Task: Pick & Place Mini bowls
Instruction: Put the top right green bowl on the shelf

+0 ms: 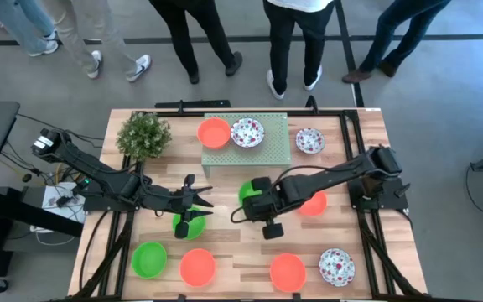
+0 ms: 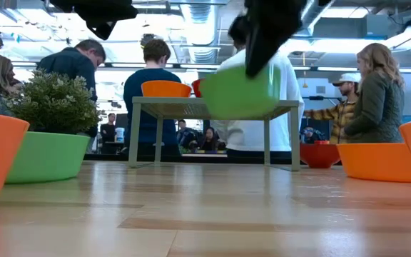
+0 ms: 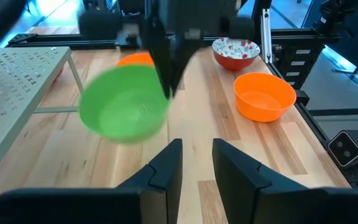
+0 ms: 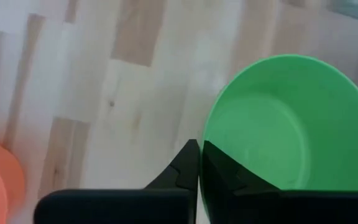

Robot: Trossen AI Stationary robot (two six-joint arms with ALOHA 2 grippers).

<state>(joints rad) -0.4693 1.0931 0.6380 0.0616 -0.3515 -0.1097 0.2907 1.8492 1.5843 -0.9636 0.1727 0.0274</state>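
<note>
My right gripper is shut on a bright green mini bowl, which hangs in the air near the table's middle, in front of the pale green rack. An orange bowl and a floral bowl sit on the rack. My left gripper stands open with nothing between its fingers, above another green bowl that rests on the table. My right gripper pinches the green bowl's rim with one finger inside the bowl and one outside. The fingers come from above, slanting steeply down. The bowl hangs below them, tilted and clear of the table.
Along the near edge sit a green bowl, two orange bowls and a floral bowl. An orange bowl lies under my right arm; a floral bowl sits far right. A potted plant stands far left. People stand beyond the table.
</note>
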